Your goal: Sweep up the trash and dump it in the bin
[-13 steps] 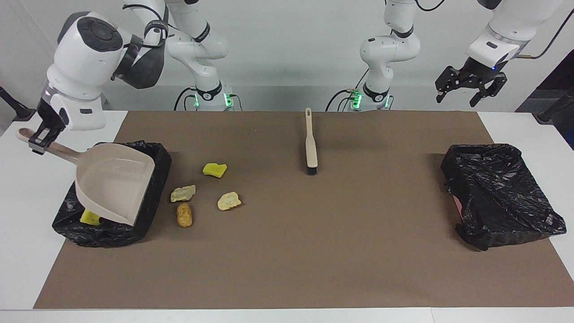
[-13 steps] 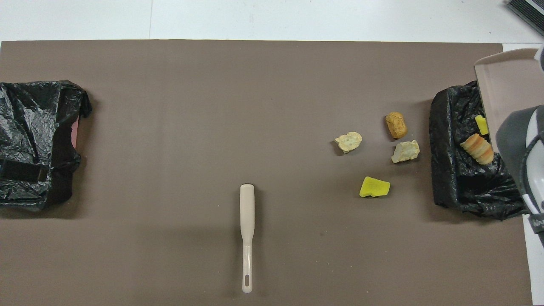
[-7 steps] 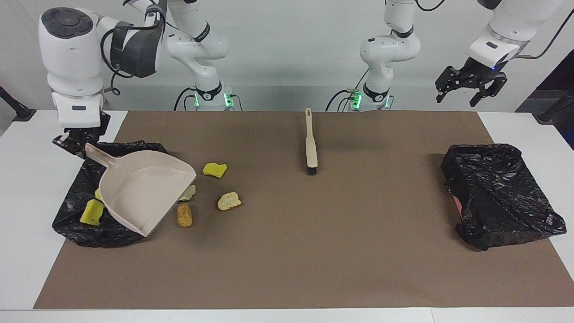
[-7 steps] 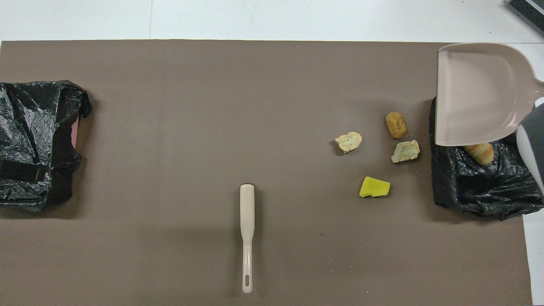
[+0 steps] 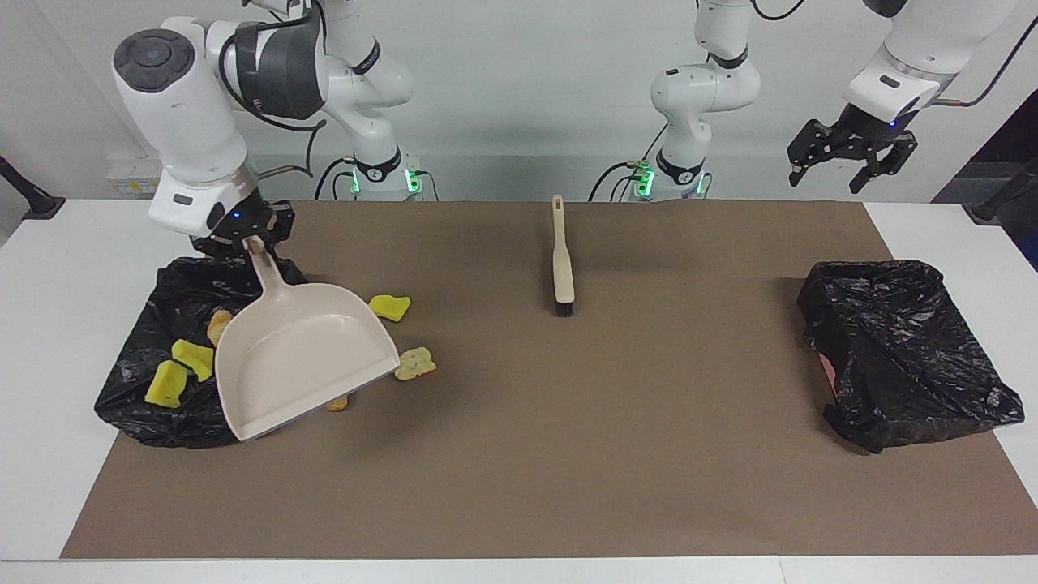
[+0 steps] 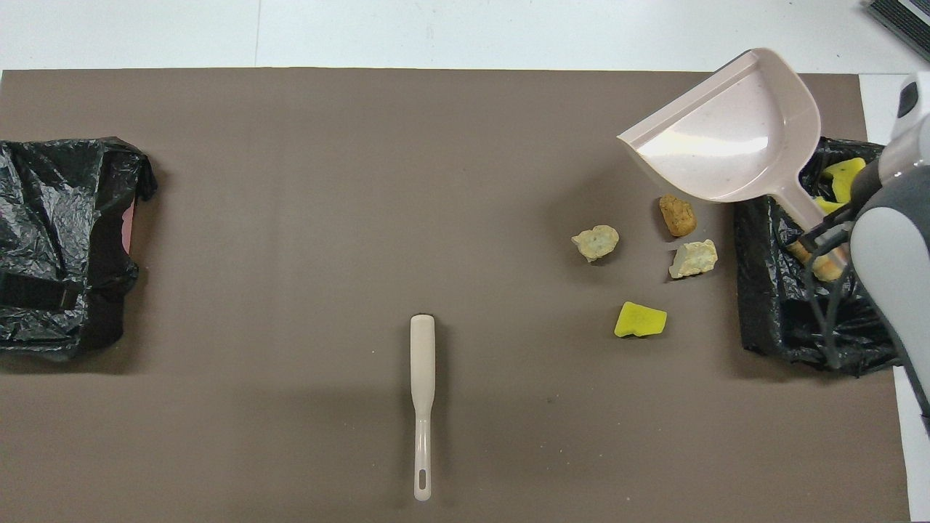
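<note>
So right gripper (image 5: pixel 251 241) has its jaws clamped on the dustpan (image 5: pixel 304 357) handle, over the bin (image 5: pixel 146 405); three scraps (image 5: pixel 192 358) inside, four beside it. Left gripper (image 5: pixel 851 154) waits, jaws apart.

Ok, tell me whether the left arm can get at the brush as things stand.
Probably yes. The left gripper hangs open and empty in the air at its own end of the table, and the brush lies alone on the brown mat with nothing touching it. Reach itself is a guess.
</note>
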